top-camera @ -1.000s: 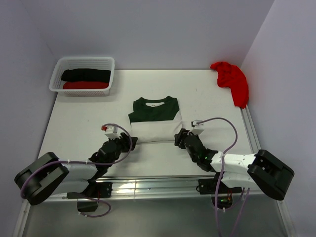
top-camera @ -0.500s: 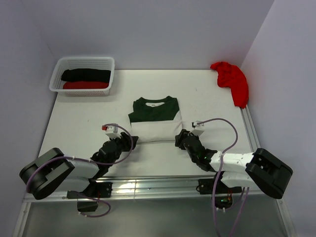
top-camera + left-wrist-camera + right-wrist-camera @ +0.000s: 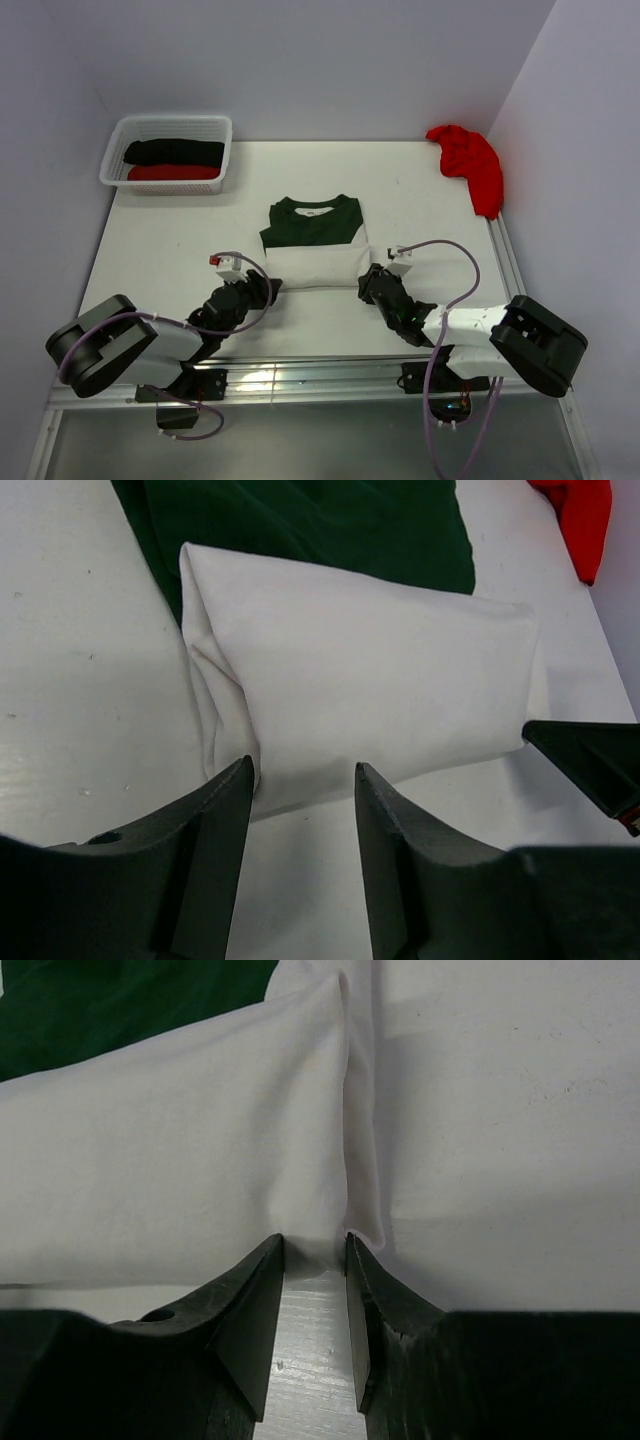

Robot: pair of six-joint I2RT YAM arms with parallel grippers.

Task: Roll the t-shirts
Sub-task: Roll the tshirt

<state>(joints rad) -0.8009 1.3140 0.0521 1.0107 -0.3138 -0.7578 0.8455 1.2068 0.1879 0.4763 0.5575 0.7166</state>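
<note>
Left gripper [image 3: 302,770] gapes at the tee's [image 3: 370,680] near-left corner; right gripper [image 3: 313,1242] sits narrow on the near-right corner, possibly pinching.

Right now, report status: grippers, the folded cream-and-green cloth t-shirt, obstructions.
Left gripper open at near left corner of folded cream-and-green cloth t-shirt. Right gripper narrow at near right corner, grip unclear. Shirt unrolled. Nothing blocking.

No text, number or brand can be read in any view. The tee [image 3: 314,235] has a small pale label [image 3: 312,211] inside its collar, too small to make out letters
</note>
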